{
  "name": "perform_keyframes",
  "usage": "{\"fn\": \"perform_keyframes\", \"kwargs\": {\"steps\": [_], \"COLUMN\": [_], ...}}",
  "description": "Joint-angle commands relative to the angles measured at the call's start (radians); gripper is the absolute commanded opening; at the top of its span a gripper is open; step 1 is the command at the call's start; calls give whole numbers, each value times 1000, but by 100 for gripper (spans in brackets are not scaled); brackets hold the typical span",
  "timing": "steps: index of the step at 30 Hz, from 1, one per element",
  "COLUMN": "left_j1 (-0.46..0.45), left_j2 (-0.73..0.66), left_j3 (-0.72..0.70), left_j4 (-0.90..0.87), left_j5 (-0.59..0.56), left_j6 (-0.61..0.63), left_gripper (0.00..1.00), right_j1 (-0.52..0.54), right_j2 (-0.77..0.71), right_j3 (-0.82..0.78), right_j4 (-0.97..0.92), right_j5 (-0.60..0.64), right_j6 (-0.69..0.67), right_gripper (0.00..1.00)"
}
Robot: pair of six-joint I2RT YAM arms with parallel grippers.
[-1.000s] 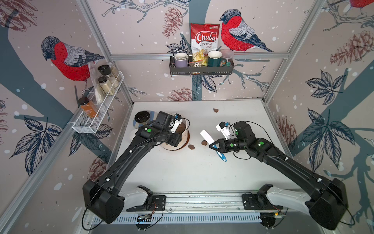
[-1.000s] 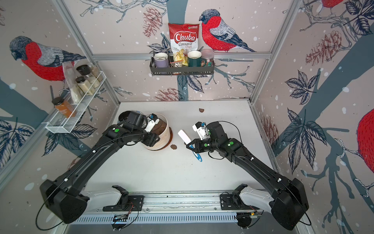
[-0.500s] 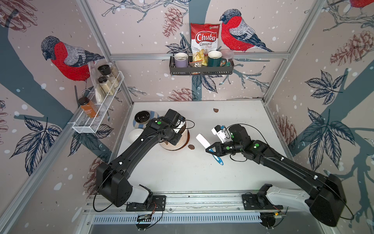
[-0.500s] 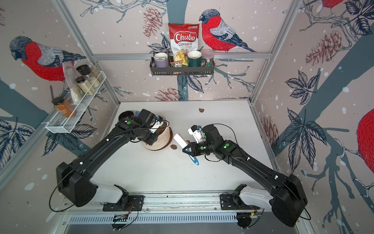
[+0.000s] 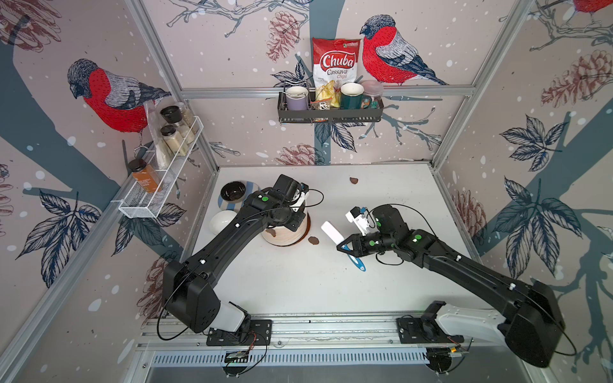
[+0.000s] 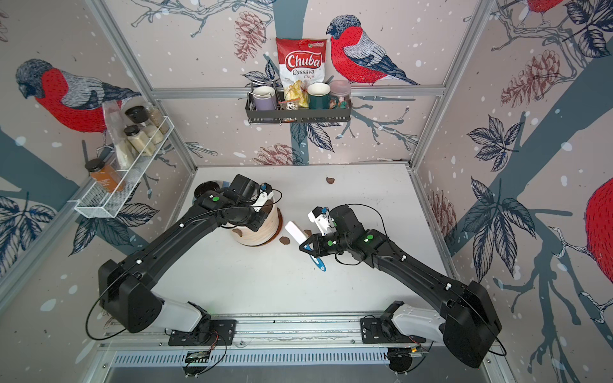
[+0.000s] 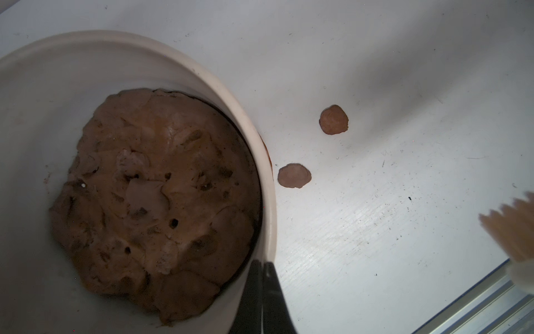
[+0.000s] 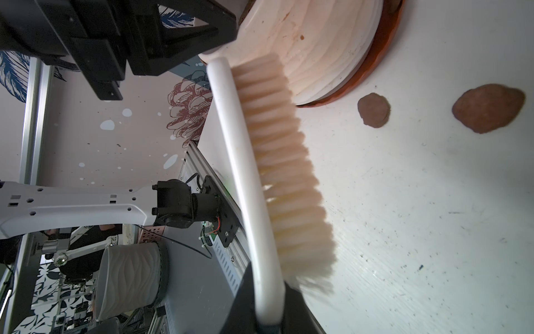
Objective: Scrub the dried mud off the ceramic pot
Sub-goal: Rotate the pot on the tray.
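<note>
Three loose flakes of mud (image 6: 284, 240) lie on the white surface (image 5: 298, 285) — two near the pot (image 5: 286, 236) on the side toward the brush (image 5: 331, 232), and one well apart by the back wall. A fourth patch clings to the pot's near side, dark brown and matte against the cream ribbing. The pot stands upright on a brown saucer (image 8: 375, 66) in the left rear of the surface, close to some bowls (image 5: 223, 221). Its thick rim is pale and smooth, lumpy brown soil (image 7: 156, 188) fills it, and the right wrist view shows faint reddish smears on the wall. The left end effector (image 7: 261, 295) sits at the rim with its fingers pressed together — whether the rim is caught between them I cannot tell. The right end effector (image 5: 345, 247) pinches the brush by its handle, cream bristles turned toward the surface, the white head near the pot but apart from it in both top views
</note>
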Motion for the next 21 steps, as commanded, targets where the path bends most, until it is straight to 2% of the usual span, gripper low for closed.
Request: {"fn": "perform_keyframes", "kwargs": {"steps": [1,3,6,8,13,18,21], "left_j1": [-3,-2,1,6,11,13,17], "left_j2": [18,4,-24,-45,-58,-36,-31], "left_j3": [-12,-14,-28,-47,-78,-88,-109], "left_j4": [-141,-134,-130,-119,-117,-109,-80], "left_j5": [65,84,51,59,41,36,77], "left_j6": [-26,-36,-61,-65,-80,-105,-126], "left_gripper": [19,29,39,41,28,21,18], "right_j1": [-8,-11,-15,-21,-33,-41,-56], "right_j2": [10,14,3,-3,-16,-10,-6], "right_j3": [21,40,44,42,35,45,64], "right_j4": [18,-6,-21,-22,-20,-28,-48], "right_j5": [-41,-54,-51,-57,-59,-58,-61], "right_j6": [-28,-44,-56,-55,-53,-56,-60], "right_gripper": [0,0,0,0,0,0,0]}}
